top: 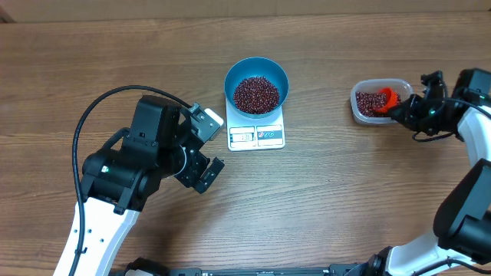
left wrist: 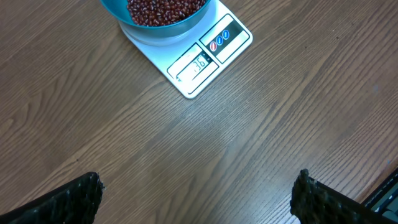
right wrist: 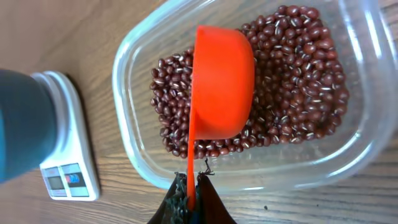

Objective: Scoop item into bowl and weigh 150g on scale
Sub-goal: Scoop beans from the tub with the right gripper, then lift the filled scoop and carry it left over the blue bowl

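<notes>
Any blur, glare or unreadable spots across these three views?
Overhead: evenly lit and sharp, but the scale display is too small to read. Left wrist: display digits slightly soft. Right wrist: blue bowl at the left edge is blurred; beans in the tub are sharp.

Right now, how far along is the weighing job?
Done: the blue bowl sits on the scale with a heap of beans inside. In hand: the right pincer is shut on the orange scoop, over the beans in the clear tub; the left pincer hangs open near the scale. Left: the target weight is not shown, so whether more scoops are needed I can't tell.
</notes>
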You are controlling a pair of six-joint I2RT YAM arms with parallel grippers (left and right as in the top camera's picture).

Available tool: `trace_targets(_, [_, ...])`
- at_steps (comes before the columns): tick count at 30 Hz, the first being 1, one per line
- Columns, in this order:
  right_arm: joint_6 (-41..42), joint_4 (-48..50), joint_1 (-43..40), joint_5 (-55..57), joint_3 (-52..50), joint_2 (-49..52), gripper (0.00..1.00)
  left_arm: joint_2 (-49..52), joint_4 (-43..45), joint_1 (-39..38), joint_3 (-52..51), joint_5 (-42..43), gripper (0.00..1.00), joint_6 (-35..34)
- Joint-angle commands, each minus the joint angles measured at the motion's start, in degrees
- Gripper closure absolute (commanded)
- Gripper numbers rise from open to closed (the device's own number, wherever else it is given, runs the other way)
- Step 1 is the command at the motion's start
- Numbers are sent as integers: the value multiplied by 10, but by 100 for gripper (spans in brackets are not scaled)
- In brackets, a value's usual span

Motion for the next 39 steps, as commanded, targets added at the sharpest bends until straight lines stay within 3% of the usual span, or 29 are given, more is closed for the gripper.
trace_targets(1, [15,2,-18,-80,6,4,96,0,0,2,12,-3,0,11])
trace_targets(20, [8,-22,-47,-264,6,4,97,0,1,2,12,-3,0,11])
trace_targets(27, [9,0,14,-351,6,3,96,0,1,2,12,-3,0,11])
trace_targets(39, [63,80,195,-356,7,3,96,0,0,2,12,-3,0,11])
